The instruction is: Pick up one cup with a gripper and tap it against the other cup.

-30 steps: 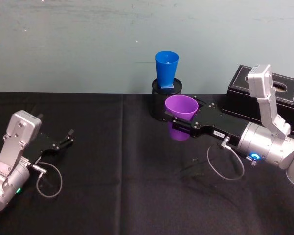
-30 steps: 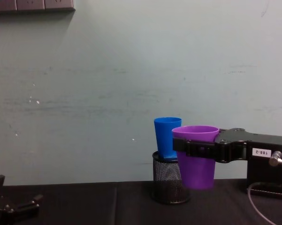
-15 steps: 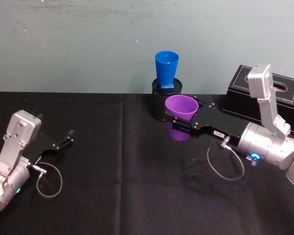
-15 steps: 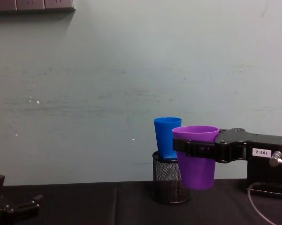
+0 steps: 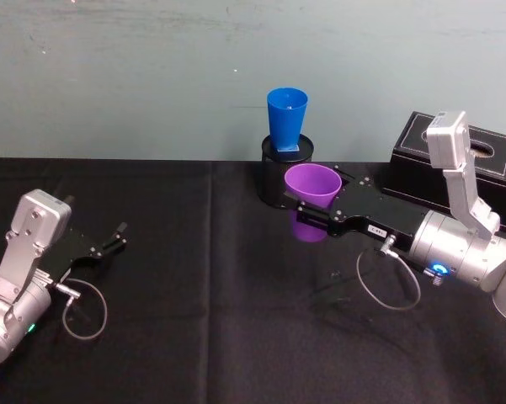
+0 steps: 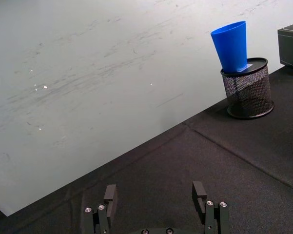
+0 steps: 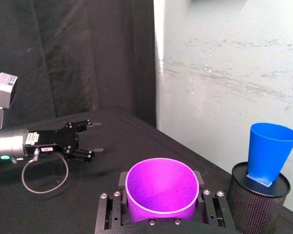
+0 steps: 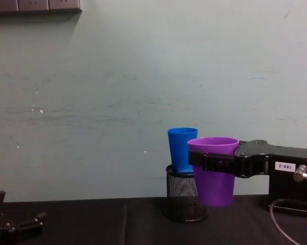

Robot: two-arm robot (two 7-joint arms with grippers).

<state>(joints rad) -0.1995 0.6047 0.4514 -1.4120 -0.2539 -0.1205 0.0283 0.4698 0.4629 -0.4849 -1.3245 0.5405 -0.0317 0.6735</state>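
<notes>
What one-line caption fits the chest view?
Right gripper holds the purple cup next to the blue cup standing atop a black mesh holder.

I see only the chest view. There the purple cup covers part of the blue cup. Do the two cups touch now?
Observer: No. The right wrist view shows the purple cup, clamped in the right gripper, apart from the blue cup, with a clear gap between them.
Operator: And the left gripper, is it open?
Observer: Yes. The left wrist view shows the left gripper open over the black cloth.
</notes>
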